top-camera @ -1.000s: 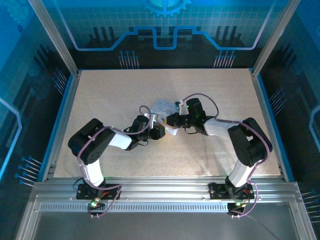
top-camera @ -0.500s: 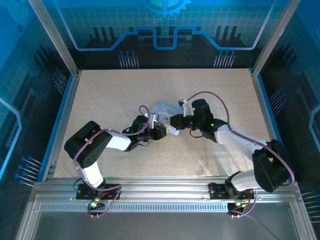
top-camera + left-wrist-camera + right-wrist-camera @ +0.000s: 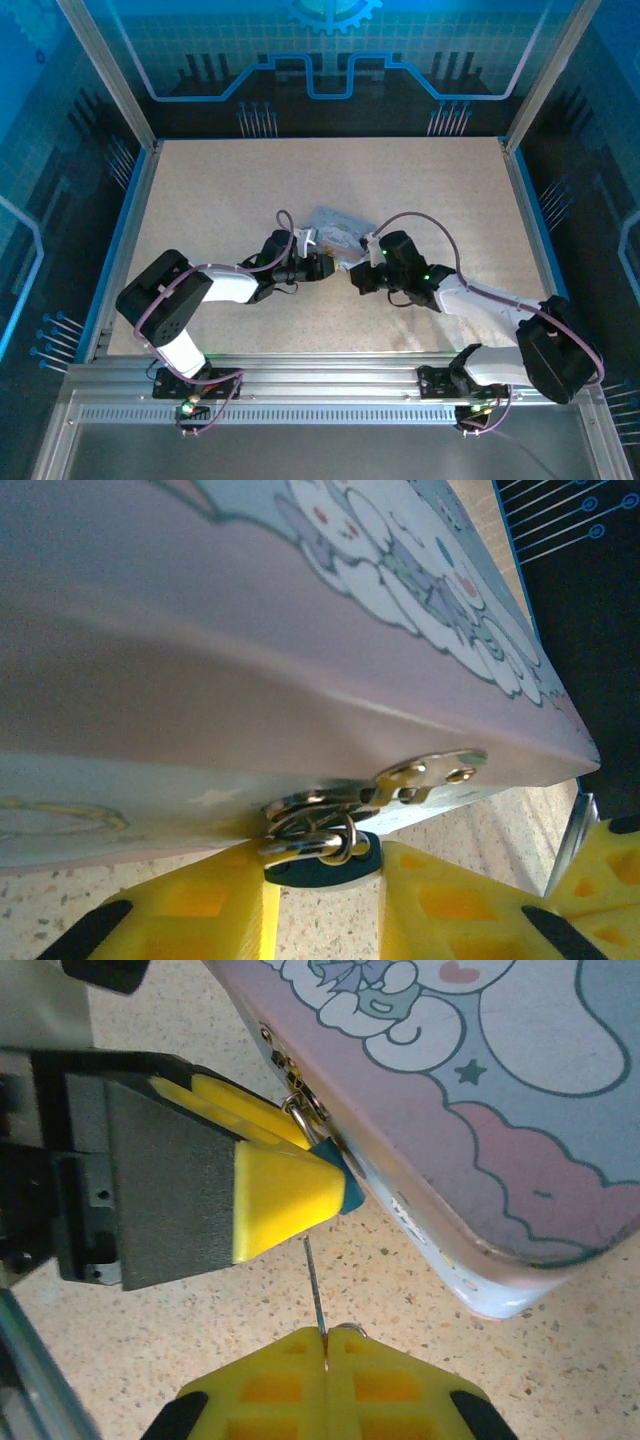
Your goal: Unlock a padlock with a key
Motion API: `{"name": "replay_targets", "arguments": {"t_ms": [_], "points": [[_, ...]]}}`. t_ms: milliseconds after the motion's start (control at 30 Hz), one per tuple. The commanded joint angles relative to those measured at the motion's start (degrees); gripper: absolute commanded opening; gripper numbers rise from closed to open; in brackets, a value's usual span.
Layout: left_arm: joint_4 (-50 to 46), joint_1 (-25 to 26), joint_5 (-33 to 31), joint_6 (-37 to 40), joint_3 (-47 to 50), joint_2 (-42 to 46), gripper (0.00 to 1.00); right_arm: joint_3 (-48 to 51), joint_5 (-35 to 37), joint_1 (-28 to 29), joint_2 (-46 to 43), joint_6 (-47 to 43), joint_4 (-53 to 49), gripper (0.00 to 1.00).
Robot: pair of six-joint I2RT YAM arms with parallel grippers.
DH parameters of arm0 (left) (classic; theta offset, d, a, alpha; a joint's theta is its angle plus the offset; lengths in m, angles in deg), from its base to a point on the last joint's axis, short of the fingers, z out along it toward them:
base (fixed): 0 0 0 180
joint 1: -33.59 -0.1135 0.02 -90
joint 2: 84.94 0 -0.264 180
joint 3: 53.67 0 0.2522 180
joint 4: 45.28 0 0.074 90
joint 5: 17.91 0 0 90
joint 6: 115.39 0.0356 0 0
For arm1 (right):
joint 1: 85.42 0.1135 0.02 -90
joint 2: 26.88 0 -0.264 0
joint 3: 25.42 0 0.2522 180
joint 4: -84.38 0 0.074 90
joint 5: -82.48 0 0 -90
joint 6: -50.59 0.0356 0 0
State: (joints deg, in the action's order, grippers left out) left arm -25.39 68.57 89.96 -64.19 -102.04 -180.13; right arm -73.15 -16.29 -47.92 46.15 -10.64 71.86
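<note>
The padlock [image 3: 335, 868] is seen at the front edge of the lavender cartoon-printed tin box [image 3: 300, 650], its thin shackle passed through the box's metal hasp [image 3: 425, 773]. Its small dark body is clamped between the two yellow fingers [image 3: 200, 910] of the left claw [image 3: 323, 882], which is closed on it from both sides, just above the speckled desk [image 3: 480, 825].

In the right wrist view, the key [image 3: 314, 1285] is pinched by its head between the closed yellow fingertips of the right claw [image 3: 328, 1352]. It is held upright as a thin sliver, its tip pointed towards the left claw [image 3: 275, 1185]. The tip is brought up to the lower edge of that claw's yellow finger, just beside the padlock [image 3: 346, 1188]. Whether the tip is touching the padlock's body cannot be told. The tin box [image 3: 480, 1090] is seen tilted up from the desk [image 3: 150, 1340], its rounded corner beside the key.

From above, both claws are seen meeting at the near edge of the tin box [image 3: 335, 225], near the middle of the desk [image 3: 220, 190]. The left claw [image 3: 322, 265] is brought in from the left and the right claw [image 3: 352, 275] from the right, the two close together.
</note>
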Motion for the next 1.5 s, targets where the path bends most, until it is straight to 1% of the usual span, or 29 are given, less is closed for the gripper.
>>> {"name": "replay_targets", "arguments": {"t_ms": [0, 267, 767, 1467], "points": [[-0.2, 0.6, 1.9, -0.9, -0.4, 2.6, 0.28, 1.3, 3.4, 1.3, 1.6, -1.7, 2.1, 0.03], [-0.5, 0.7, 1.7, -1.4, -0.6, 2.8, 0.28, 1.7, 5.3, 2.7, 5.7, -1.7, 5.5, 0.03], [-0.7, 0.7, 1.2, -1.8, -0.5, 3.2, 0.27, 2.5, 5.6, 3.7, 8.5, -2.1, 11.1, 0.03], [-1.0, 0.6, 0.6, -2.0, -0.7, 2.7, 0.27, 2.4, 4.4, 4.1, 9.2, -2.9, 12.0, 0.04]]}}
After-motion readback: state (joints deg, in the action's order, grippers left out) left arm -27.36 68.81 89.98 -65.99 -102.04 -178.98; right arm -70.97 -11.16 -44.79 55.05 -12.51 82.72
